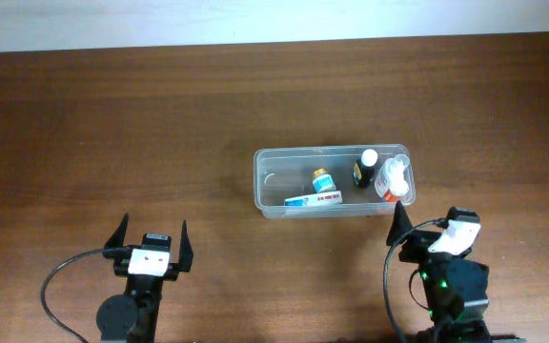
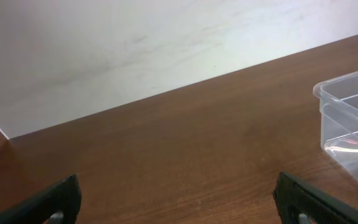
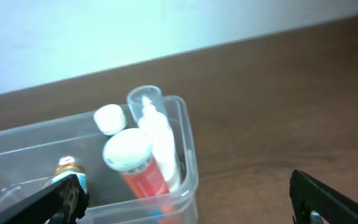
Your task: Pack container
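The clear plastic container stands right of the table's middle. Inside lie a white box, a small bottle with a yellow and blue label, a dark bottle with a white cap and a red-and-white bottle. My right gripper is open just in front of the container's right end. In the right wrist view the container's near corner and the red bottle sit between the open fingers of the right gripper. My left gripper is open and empty, well left of the container.
Bare brown wooden table lies all around the container. A pale wall borders the table's far edge. Black cables loop beside both arm bases at the near edge.
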Controlling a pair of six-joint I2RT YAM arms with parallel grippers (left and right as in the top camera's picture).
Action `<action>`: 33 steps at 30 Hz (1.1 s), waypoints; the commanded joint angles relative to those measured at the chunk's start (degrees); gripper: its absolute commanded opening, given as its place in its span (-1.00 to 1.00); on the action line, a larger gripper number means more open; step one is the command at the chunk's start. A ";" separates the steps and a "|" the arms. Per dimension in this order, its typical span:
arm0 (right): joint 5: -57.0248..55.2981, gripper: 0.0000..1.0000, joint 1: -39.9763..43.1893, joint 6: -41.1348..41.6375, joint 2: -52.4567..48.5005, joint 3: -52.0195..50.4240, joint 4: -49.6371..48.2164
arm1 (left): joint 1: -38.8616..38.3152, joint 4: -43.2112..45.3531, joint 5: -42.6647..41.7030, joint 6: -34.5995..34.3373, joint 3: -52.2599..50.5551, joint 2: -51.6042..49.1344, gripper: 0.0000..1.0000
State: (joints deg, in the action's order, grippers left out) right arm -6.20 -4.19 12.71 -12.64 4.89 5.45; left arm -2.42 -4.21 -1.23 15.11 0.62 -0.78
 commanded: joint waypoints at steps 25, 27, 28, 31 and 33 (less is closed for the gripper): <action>5.95 0.97 4.96 -7.98 12.46 -4.57 -0.96 | 0.39 -0.39 0.17 -0.94 -0.13 0.44 0.99; 5.97 0.97 4.96 -7.98 12.46 -4.57 -0.96 | 0.39 -0.39 0.15 -0.94 -0.13 0.44 0.99; 5.97 0.97 4.96 -7.98 12.46 -4.57 -0.96 | 0.39 -0.39 0.17 -0.94 -0.13 0.44 0.99; 5.97 0.97 4.96 -7.98 12.44 -4.57 -0.96 | 0.39 -0.39 0.17 -0.94 -0.13 0.44 0.99; 5.97 0.97 4.96 -7.98 12.46 -4.57 -0.96 | 0.39 -0.39 0.17 -0.94 -0.13 0.44 0.99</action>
State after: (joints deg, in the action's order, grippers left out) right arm -0.93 0.45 5.32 -0.91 0.89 4.45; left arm -2.42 -4.21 -1.26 15.11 0.64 -0.80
